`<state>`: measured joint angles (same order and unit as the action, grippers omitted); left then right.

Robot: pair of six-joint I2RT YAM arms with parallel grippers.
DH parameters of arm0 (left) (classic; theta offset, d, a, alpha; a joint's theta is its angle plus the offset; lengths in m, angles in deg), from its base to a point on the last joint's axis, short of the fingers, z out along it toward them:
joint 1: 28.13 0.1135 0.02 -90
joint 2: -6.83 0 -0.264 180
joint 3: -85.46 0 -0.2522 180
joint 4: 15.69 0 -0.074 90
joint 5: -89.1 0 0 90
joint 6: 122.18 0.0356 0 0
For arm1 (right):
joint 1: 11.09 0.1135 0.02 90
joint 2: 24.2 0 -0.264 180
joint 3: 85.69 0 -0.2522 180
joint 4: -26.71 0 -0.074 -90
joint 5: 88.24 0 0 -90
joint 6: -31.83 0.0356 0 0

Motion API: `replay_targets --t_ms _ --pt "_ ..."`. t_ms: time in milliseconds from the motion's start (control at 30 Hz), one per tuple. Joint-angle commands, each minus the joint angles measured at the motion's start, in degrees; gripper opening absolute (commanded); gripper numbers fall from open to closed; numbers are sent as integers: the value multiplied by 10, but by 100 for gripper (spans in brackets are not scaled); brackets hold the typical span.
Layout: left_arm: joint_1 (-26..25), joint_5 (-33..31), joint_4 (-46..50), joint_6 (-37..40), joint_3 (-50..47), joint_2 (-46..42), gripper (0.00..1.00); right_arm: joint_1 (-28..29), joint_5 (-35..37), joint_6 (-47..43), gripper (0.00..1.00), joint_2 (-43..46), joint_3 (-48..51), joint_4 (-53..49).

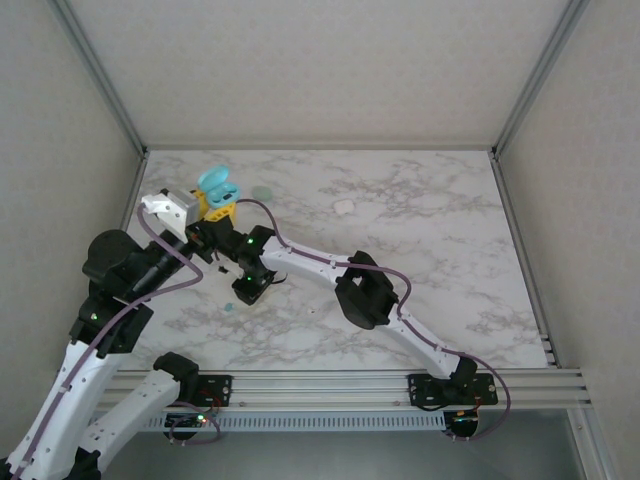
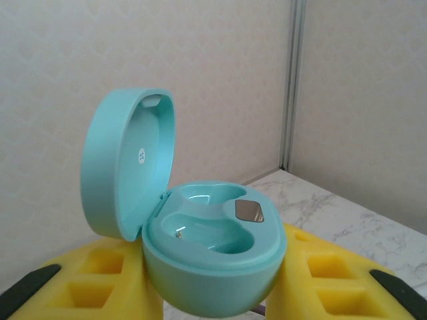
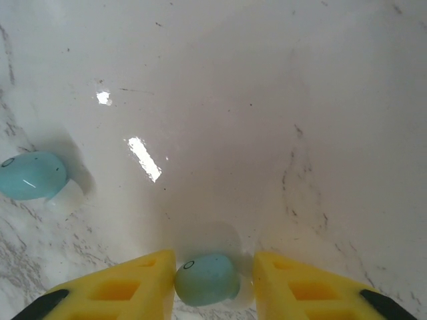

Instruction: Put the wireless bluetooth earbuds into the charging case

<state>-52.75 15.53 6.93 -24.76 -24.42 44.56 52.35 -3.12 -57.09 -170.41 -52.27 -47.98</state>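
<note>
One open mint-green charging case (image 2: 213,267) is counted, with two wells (image 2: 207,233) in it. Two mint-green earbuds are counted on the desk (image 3: 267,100): a near earbud (image 3: 207,279) and a left earbud (image 3: 30,175). One small white object (image 1: 344,207) is counted far off.

Marble worktop (image 1: 430,260), white walls (image 1: 300,70) around. Left arm (image 1: 110,300) reaches toward far left corner. Left end effector (image 1: 216,207), yellow, grips mint case (image 1: 218,184), lid open. Right arm (image 1: 370,295) stretches leftward across worktop. Right end effector (image 1: 246,290) points down, near side of case. Pale round thing (image 1: 262,192) just beside case. White thing (image 1: 344,207) far centre, well apart.
</note>
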Motion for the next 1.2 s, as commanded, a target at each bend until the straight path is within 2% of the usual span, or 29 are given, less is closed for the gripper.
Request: replay_targets --t_ms 0,167,333,567,700,833,967,1100,1167 --pt "2 8 -17 -9 -2 1 28 6 35 21 35 5 6 -34" --pt "2 12 -17 -11 -2 8 28 -25 48 78 35 82 110 23" --pt "2 18 -22 -17 -4 19 28 -74 53 147 35 172 257 87" --pt "1 24 -49 -26 -14 37 28 -160 54 309 36 306 495 210" --pt "0 27 -60 -29 -18 48 28 -186 49 375 39 357 587 271" --pt "-1 31 -61 -29 -18 57 28 -188 11 376 46 365 600 279" --pt "-1 29 -64 -31 -21 59 28 -182 -26 341 46 368 593 278" --pt "-2 26 -62 -32 -24 59 28 -170 -23 306 46 366 563 230" --pt "-2 24 -65 -33 -27 57 28 -161 -48 284 46 363 555 223"
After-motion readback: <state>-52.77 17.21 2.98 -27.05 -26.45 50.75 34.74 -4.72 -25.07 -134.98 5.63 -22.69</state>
